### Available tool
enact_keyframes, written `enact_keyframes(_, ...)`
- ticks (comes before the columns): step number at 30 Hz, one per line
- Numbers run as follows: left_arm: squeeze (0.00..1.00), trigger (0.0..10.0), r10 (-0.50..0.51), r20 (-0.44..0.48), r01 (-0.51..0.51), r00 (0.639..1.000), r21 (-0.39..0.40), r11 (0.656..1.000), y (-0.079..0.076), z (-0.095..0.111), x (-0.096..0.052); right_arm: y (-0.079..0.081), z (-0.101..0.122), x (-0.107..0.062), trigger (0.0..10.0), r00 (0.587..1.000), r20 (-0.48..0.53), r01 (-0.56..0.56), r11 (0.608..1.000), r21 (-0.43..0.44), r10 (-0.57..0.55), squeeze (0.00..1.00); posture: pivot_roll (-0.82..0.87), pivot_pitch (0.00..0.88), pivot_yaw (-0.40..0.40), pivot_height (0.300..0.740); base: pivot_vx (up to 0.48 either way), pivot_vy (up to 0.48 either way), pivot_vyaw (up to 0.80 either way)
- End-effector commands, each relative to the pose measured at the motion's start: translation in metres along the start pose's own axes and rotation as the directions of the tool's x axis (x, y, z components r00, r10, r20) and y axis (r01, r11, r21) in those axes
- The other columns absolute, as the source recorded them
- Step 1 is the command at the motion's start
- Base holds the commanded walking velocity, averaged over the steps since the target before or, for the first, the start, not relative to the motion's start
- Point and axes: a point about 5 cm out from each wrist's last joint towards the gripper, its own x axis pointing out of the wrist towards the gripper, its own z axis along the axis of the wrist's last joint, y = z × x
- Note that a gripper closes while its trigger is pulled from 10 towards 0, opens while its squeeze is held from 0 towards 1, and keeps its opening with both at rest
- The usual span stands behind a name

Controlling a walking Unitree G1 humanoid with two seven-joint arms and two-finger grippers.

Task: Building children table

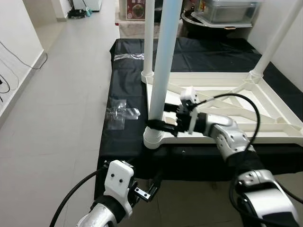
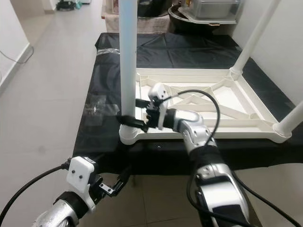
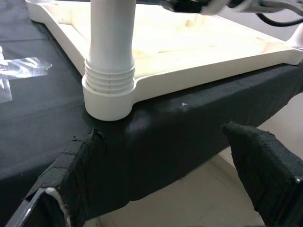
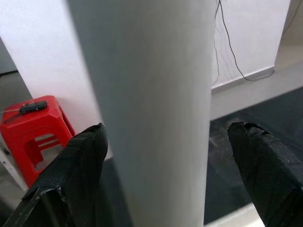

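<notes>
The step in hand looks like seating a leg (image 1: 163,61) in the near corner socket (image 1: 154,137) of the upturned tabletop (image 1: 265,124) on the black-covered bench (image 1: 124,94). The right gripper (image 1: 161,124) straddles the leg's base, fingers wide with gaps showing; next it likely must close and twist. The left gripper (image 3: 165,184) hangs open in front of the bench edge, empty.

right gripper (image 1: 158,124) fingers spread, left gripper (image 1: 150,189) lower

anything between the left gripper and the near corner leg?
Only the black cloth's draped edge: in the left wrist view the left gripper hangs open in front of the table edge, with the near corner leg screwed into its socket beyond.
</notes>
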Motion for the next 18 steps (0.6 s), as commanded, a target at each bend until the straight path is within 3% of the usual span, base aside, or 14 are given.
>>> enact_keyframes(1,0.0,10.0,-0.001,-0.021,0.002,1.0,0.012,1.0,0.0,-0.002,-0.002,-0.002,-0.002,0.001,10.0,1.0,0.011,0.019,1.0,0.0,-0.019,0.0,0.18,0.17,-0.07,0.74,0.0,0.0,0.0)
enact_keyframes(4,0.0,10.0,0.002,-0.022,-0.002,1.0,0.014,1.0,0.0,-0.002,-0.001,0.004,-0.004,0.01,10.0,0.998,0.009,-0.068,0.998,0.013,0.068,0.0,0.18,0.167,-0.07,0.74,0.0,0.0,0.0)
enact_keyframes(10,0.0,10.0,0.004,-0.023,-0.004,1.0,0.016,1.0,0.0,-0.002,-0.001,0.003,-0.004,0.021,10.0,0.998,0.011,-0.064,0.998,0.018,0.063,0.0,0.18,0.163,-0.074,0.74,0.0,0.0,0.0)
enact_keyframes(11,0.0,10.0,0.004,-0.023,-0.004,1.0,0.016,1.0,-0.001,-0.002,-0.001,0.001,-0.003,0.023,0.0,0.999,0.016,-0.043,0.999,0.015,0.043,0.0,0.18,0.163,-0.076,0.74,0.0,0.0,0.0)
enact_keyframes(18,0.0,10.0,0.004,-0.024,-0.004,1.0,0.018,1.0,0.0,-0.003,0.0,-0.001,-0.002,0.024,0.0,0.999,0.05,0.016,1.0,0.006,-0.016,0.0,0.17,0.162,-0.074,0.74,0.0,0.0,0.0)
